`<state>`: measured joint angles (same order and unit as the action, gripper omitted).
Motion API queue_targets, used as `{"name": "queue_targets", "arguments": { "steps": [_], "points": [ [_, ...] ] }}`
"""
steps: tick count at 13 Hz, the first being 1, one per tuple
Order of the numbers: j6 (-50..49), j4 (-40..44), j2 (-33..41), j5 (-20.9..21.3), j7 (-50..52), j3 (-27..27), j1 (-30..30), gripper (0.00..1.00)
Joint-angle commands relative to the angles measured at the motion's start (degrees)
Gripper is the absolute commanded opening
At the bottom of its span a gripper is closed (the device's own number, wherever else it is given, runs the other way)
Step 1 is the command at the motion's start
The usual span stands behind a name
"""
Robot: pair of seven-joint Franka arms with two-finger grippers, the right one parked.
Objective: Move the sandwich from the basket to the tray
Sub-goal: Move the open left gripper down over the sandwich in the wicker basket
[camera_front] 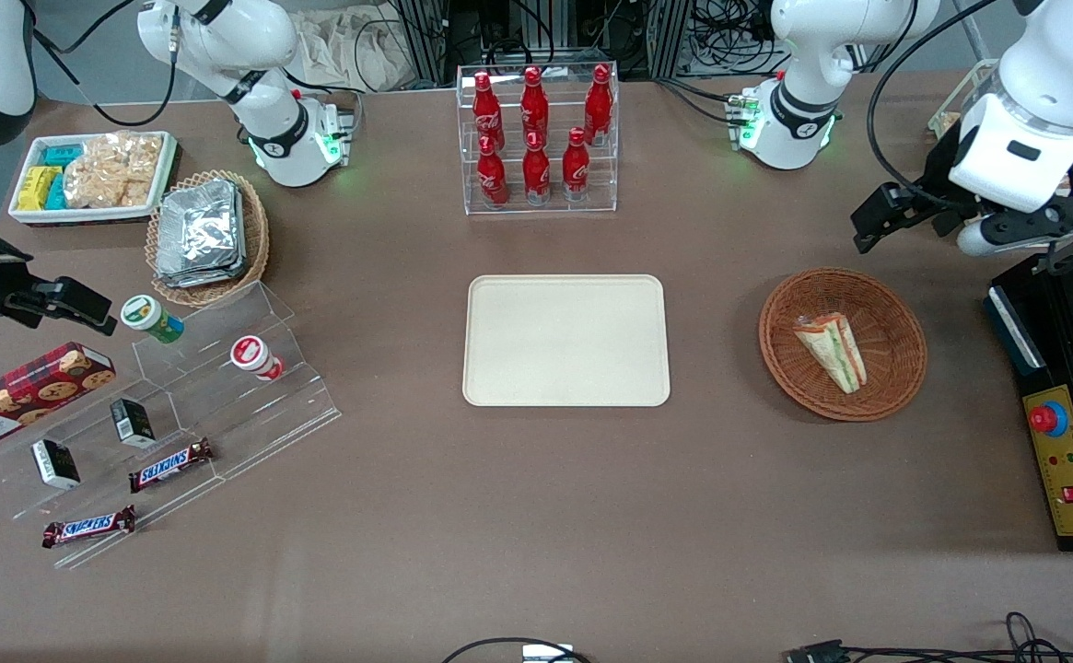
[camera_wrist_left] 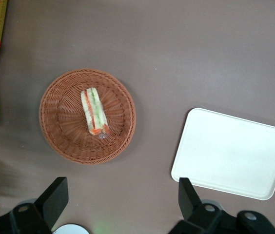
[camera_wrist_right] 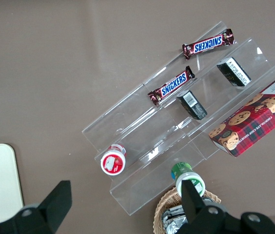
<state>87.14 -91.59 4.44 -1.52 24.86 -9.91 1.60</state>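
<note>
The sandwich [camera_front: 833, 350] [camera_wrist_left: 94, 111], a clear-wrapped wedge with green and orange-red stripes, lies in the round reddish-brown basket [camera_front: 895, 368] [camera_wrist_left: 64, 126]. The cream tray [camera_front: 565, 341] [camera_wrist_left: 232, 153] sits bare at the table's middle, beside the basket toward the parked arm's end. My gripper [camera_front: 895, 214] [camera_wrist_left: 123, 200] hangs high above the table, farther from the front camera than the basket and apart from it. It is open wide, with nothing between its fingers [camera_wrist_left: 54, 195].
A black control box with a red button [camera_front: 1066, 405] stands beside the basket at the working arm's end. A clear rack of red bottles [camera_front: 538, 138] stands farther back than the tray. A stepped acrylic snack stand [camera_front: 177, 405], a foil-packet basket [camera_front: 209, 235] and a white bin [camera_front: 94, 175] lie toward the parked arm's end.
</note>
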Motion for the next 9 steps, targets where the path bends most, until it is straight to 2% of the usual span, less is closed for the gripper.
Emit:
{"name": "queue_targets", "arguments": {
  "steps": [1,6,9],
  "points": [
    [-2.4,2.7,-0.5,0.6,1.5,1.5,1.3,1.0],
    [-3.7,2.3,-0.6,0.6,1.0,1.8,0.4,1.0],
    [-0.1,-5.8,1.2,0.8,1.1,1.9,0.3,1.0]
  ]
}}
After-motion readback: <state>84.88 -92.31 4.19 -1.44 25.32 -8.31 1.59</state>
